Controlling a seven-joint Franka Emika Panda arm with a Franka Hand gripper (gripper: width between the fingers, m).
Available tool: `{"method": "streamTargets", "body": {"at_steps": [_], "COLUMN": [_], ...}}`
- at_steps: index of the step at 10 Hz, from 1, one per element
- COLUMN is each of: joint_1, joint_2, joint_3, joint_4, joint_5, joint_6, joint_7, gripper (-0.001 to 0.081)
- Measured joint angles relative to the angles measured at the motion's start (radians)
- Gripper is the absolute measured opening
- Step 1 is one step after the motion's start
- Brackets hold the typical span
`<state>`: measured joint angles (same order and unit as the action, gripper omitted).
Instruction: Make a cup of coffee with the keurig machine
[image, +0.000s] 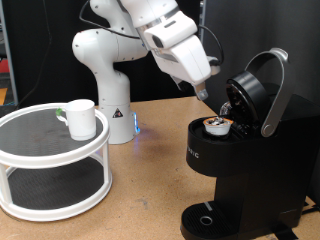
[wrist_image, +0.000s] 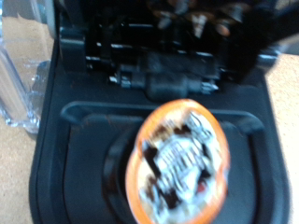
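Wooden tabletop: boxy black keurig machine (image: 240, 160), lid raised, brown-topped pod (image: 216, 124) seated.
Gripper (image: 203, 93) above pod, aperture indeterminate; a nudge could tilt pod.

One keurig machine (image: 245, 165), black, its single hinged lid (image: 252, 92) raised. One pod (image: 217, 125) seated in the machine's open chamber; the same one pod (wrist_image: 177, 161) fills the wrist view, its printed foil top blurred. One cup (image: 80, 119), white, with one handle. One round white stand (image: 50, 165) of two tiers, the cup on the upper tier. One robot arm (image: 120, 60), white, ending in one gripper (image: 200, 92) just above the pod; its jaws are too small to count apart. One wooden desk (image: 140, 200) carries machine, stand and arm base.
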<state>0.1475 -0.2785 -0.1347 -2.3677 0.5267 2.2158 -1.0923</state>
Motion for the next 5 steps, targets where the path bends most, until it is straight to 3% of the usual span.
{"method": "streamTargets", "body": {"at_steps": [3,5], "joint_1": [-0.023,-0.022], "joint_2": [0.0,0.001], "joint_3": [-0.034,-0.034], "joint_4": [0.055,0.052], "joint_5": [-0.007,0.013], "joint_6": [-0.086,-0.083], "joint_7": [0.0,-0.01], "gripper": [0.0803,0.0803]}}
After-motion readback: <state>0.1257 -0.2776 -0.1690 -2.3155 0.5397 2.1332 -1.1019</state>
